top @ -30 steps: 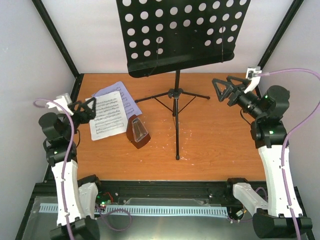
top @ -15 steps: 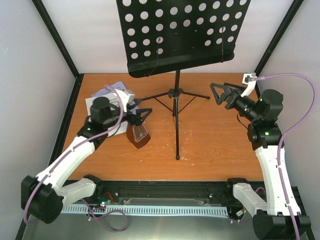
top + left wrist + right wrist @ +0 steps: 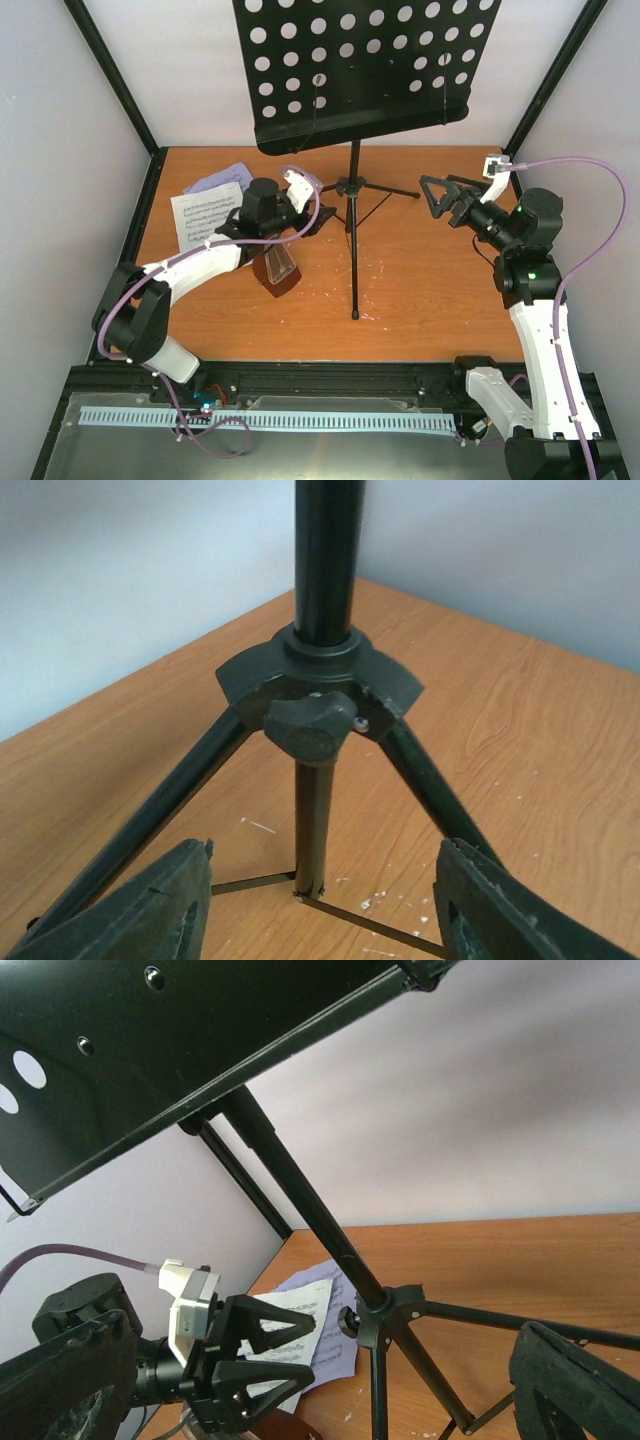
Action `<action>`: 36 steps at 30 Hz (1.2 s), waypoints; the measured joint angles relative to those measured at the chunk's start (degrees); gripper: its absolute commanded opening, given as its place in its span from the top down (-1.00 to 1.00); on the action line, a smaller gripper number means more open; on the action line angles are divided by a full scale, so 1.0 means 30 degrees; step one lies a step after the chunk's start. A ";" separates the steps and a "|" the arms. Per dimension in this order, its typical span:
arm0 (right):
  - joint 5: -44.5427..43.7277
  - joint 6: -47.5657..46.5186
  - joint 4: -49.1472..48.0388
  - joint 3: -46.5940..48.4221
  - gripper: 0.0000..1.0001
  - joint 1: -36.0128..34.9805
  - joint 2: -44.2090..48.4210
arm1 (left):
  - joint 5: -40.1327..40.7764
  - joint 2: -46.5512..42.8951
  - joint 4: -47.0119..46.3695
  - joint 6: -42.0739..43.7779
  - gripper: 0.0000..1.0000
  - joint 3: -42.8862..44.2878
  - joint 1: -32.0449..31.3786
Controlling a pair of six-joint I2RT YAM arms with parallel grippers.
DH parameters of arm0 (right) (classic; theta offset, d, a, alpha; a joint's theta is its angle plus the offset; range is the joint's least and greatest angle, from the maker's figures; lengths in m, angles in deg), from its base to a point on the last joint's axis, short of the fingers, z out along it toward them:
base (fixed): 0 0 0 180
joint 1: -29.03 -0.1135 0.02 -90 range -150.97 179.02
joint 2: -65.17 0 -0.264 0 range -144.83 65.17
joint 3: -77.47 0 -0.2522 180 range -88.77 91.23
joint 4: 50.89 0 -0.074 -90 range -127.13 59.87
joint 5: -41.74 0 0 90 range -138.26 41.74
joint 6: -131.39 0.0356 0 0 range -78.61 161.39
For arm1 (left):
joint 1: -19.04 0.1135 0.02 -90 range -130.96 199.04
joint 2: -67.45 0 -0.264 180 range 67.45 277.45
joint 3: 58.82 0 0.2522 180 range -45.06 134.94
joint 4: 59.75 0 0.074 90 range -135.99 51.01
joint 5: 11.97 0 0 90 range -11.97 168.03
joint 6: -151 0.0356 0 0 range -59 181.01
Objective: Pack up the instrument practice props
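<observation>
Left gripper [image 3: 312, 220] is open. In its wrist view the two fingers [image 3: 150, 910] sit low on either side of the music stand [image 3: 353, 230], just short of the tripod hub [image 3: 320, 680], and neither touches a leg. The stand's pole is upright, so its long axis runs straight up from the table [image 3: 440, 310]. Three legs spread from the hub: one to the left, one to the right and one toward the near edge. The perforated desk [image 3: 360, 70] tilts at the top and overhangs the back of the table close to the rear wall.

Just below the left wrist stands the metronome [image 3: 278, 265], off the end of the left leg. The sheet-music pages [image 3: 205, 215] lie flat toward the back left corner, near the side wall.

Right gripper [image 3: 447, 192] is also open. It holds nothing, points left at the stand and is well apart from it, with bare wood between them and along the near edge.
</observation>
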 measured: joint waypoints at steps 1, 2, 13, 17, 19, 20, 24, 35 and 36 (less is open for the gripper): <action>0.0000 0.0000 0.0007 -0.0058 -1.00 0.0000 0.0015 | 0.0095 0.0211 -0.0102 0.0102 -0.19 0.0066 -0.0007; -0.0007 0.0000 0.0000 -0.0131 -1.00 0.0000 0.0022 | 0.0160 0.0495 -0.0138 0.0306 -0.18 0.0197 0.0000; 0.0022 0.0211 -0.0423 -0.2499 -0.99 0.0000 -0.0044 | 0.0117 0.2535 -0.0940 0.1253 0.08 0.2040 0.0000; 0.0175 0.0299 -0.0379 -0.3315 -0.99 0.0000 -0.0182 | -0.0182 0.2674 -0.1100 0.1333 0.14 0.2361 0.0000; 0.0248 0.0299 -0.0393 -0.3497 -0.99 0.0000 -0.0182 | -0.0379 0.2820 -0.1107 0.1362 0.14 0.2565 0.0000; 0.0291 0.0299 -0.0393 -0.3555 -0.99 0.0000 -0.0182 | -0.0459 0.2914 -0.1100 0.1384 0.15 0.2681 0.0000; 0.0474 0.0299 -0.0546 -0.3927 -0.95 0.0000 -0.0255 | -0.0758 0.3424 -0.1086 0.1443 0.25 0.3096 0.0000; 0.1486 0.0794 -0.0962 -0.6156 -0.85 -0.0415 -0.1909 | -0.1297 0.4065 -0.0823 0.1588 0.66 0.3796 -0.0036; 0.1530 0.0787 -0.0976 -0.6186 -0.84 -0.0539 -0.2004 | -0.1304 0.4065 -0.0816 0.1552 0.68 0.3796 -0.0036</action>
